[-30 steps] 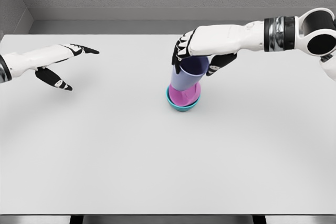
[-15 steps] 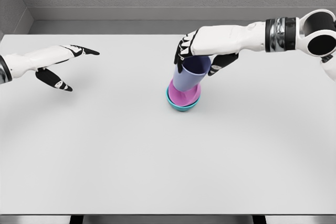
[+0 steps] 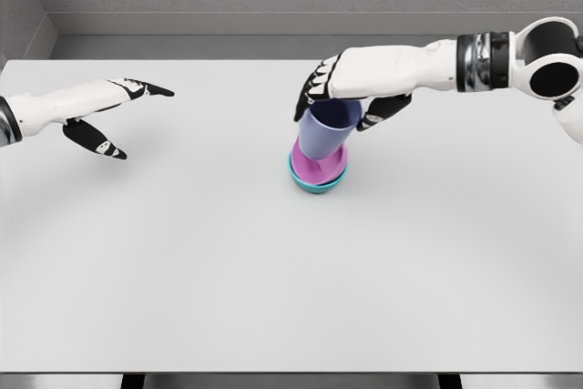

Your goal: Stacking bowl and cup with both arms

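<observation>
White tabletop [image 3: 273, 298] carried a teal bowl [image 3: 317, 185] with a pink bowl nested inside near its centre. Just behind, a lavender cup [image 3: 323, 137] stood tilted in the bowls, the right hand [image 3: 342, 97] open around its rim. Far left, the left hand [image 3: 109, 116] hovered with fingers spread, holding nothing. Placement appeared nearly complete; the next move likely required uprighting the cup.

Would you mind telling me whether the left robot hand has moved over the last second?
No. The left robot hand hovers open at the same spot over the table's left edge.
</observation>
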Controlling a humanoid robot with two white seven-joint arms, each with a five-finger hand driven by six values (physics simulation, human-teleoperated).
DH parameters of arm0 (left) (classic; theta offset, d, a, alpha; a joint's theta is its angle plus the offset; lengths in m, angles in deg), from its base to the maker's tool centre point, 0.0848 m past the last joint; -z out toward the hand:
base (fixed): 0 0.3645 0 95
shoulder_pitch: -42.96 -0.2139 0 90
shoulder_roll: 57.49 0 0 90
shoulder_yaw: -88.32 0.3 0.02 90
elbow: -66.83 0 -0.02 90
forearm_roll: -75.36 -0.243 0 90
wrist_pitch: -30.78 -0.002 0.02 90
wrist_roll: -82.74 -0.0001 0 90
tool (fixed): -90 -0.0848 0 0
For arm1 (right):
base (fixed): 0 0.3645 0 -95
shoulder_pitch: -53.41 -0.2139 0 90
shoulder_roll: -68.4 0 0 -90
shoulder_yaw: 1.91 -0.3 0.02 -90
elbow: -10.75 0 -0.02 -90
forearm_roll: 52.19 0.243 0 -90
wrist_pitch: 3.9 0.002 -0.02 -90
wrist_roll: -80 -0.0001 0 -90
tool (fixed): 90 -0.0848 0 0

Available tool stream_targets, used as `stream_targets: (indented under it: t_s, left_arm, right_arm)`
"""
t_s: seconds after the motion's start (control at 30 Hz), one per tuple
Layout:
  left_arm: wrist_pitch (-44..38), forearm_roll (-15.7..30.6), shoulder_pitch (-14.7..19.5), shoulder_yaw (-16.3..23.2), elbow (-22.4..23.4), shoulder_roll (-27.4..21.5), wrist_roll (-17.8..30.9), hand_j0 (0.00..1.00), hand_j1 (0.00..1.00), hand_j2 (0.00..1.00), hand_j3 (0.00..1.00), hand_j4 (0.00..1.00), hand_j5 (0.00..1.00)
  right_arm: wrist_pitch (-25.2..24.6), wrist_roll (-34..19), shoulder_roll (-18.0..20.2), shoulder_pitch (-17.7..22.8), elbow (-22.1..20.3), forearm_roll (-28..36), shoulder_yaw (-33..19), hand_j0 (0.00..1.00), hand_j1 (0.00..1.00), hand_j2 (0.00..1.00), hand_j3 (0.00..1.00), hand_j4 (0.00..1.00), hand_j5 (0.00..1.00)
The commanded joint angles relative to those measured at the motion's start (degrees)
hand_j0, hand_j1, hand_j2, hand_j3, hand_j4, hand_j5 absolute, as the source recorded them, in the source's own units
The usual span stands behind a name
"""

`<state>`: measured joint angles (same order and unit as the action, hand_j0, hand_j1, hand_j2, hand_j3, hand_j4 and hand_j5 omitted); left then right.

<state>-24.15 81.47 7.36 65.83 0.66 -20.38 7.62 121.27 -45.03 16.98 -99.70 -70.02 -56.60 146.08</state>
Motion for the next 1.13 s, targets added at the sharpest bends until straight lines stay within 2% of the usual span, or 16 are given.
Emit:
stream_targets:
  t_s: [0.0, 0.23, 0.3, 0.37, 0.5, 0.57, 0.63, 0.67, 0.7, 0.73, 0.77, 0.9, 1.1]
  left_arm:
    - [-0.1, 0.4, 0.0, -0.1, 0.0, 0.0, 0.0, 1.00, 1.00, 1.00, 1.00, 1.00, 1.00]
    - [-0.1, 0.4, 0.0, 0.0, 0.0, 0.0, 0.0, 1.00, 1.00, 1.00, 1.00, 1.00, 1.00]
    - [-0.1, 0.4, 0.0, -0.1, 0.0, 0.0, 0.0, 1.00, 1.00, 1.00, 1.00, 1.00, 1.00]
    - [-0.1, 0.4, 0.0, -0.1, 0.0, 0.0, 0.0, 1.00, 1.00, 1.00, 1.00, 1.00, 1.00]
    - [-0.1, 0.4, 0.0, 0.0, 0.0, 0.0, 0.0, 1.00, 1.00, 1.00, 1.00, 1.00, 1.00]
    - [-0.1, 0.4, 0.0, 0.0, 0.0, 0.0, 0.0, 1.00, 1.00, 1.00, 1.00, 1.00, 1.00]
    - [-0.1, 0.4, 0.0, 0.0, 0.0, 0.0, 0.0, 1.00, 1.00, 1.00, 1.00, 1.00, 1.00]
    - [-0.1, 0.4, 0.0, 0.1, 0.0, 0.0, 0.0, 1.00, 1.00, 1.00, 1.00, 1.00, 1.00]
    - [-0.1, 0.4, 0.0, 0.1, 0.0, 0.0, 0.0, 1.00, 1.00, 1.00, 1.00, 1.00, 1.00]
    - [-0.1, 0.4, 0.0, 0.1, 0.0, 0.0, 0.0, 1.00, 1.00, 1.00, 1.00, 1.00, 1.00]
    - [-0.1, 0.4, 0.0, 0.2, 0.0, 0.0, 0.0, 1.00, 1.00, 1.00, 1.00, 1.00, 1.00]
    - [-0.1, 0.4, 0.0, 0.2, 0.0, 0.0, 0.0, 1.00, 1.00, 1.00, 1.00, 1.00, 1.00]
    - [-0.1, 0.4, 0.0, 0.2, 0.0, 0.0, 0.0, 1.00, 1.00, 1.00, 1.00, 1.00, 1.00]
  right_arm:
    - [-0.2, 0.0, -0.1, 0.0, 0.0, 0.2, -0.1, 0.86, 0.86, 0.86, 0.86, 0.86, 0.86]
    - [-0.2, 0.0, -0.1, 0.1, 0.1, 0.1, -0.1, 0.91, 0.91, 0.91, 0.91, 0.91, 0.91]
    - [-0.2, 0.0, -0.1, 0.1, 0.1, -0.2, -0.2, 0.97, 0.97, 0.97, 0.97, 0.97, 0.97]
    - [-0.2, 0.0, 0.0, 0.2, 0.2, -0.2, -0.2, 1.00, 1.00, 1.00, 1.00, 1.00, 1.00]
    - [-0.2, 0.0, 0.2, 1.0, 0.2, -0.2, -0.3, 1.00, 1.00, 1.00, 1.00, 1.00, 1.00]
    - [-0.2, 0.0, 1.2, 2.3, 0.2, 0.7, -2.6, 1.00, 1.00, 1.00, 1.00, 1.00, 1.00]
    - [-0.2, 0.0, 4.8, 2.6, 0.2, 2.1, -5.3, 1.00, 1.00, 1.00, 1.00, 1.00, 1.00]
    - [-0.2, 0.0, 6.9, 3.6, 0.5, 5.4, -5.9, 1.00, 1.00, 1.00, 1.00, 1.00, 1.00]
    - [-0.2, 0.0, 9.4, 4.7, 1.9, 8.6, -7.6, 1.00, 1.00, 1.00, 1.00, 1.00, 1.00]
    - [-0.2, 0.0, 10.9, 7.7, 5.4, 12.4, -10.2, 1.00, 1.00, 1.00, 1.00, 1.00, 1.00]
    - [-0.2, 0.0, 11.4, 9.8, 7.7, 13.8, -11.8, 1.00, 1.00, 1.00, 1.00, 1.00, 1.00]
    - [-0.2, 0.0, 12.5, 10.9, 17.0, 15.0, -12.1, 1.00, 1.00, 1.00, 1.00, 1.00, 1.00]
    - [-0.2, 0.0, 13.5, 12.2, 16.6, 14.9, -12.1, 1.00, 1.00, 1.00, 1.00, 1.00, 1.00]
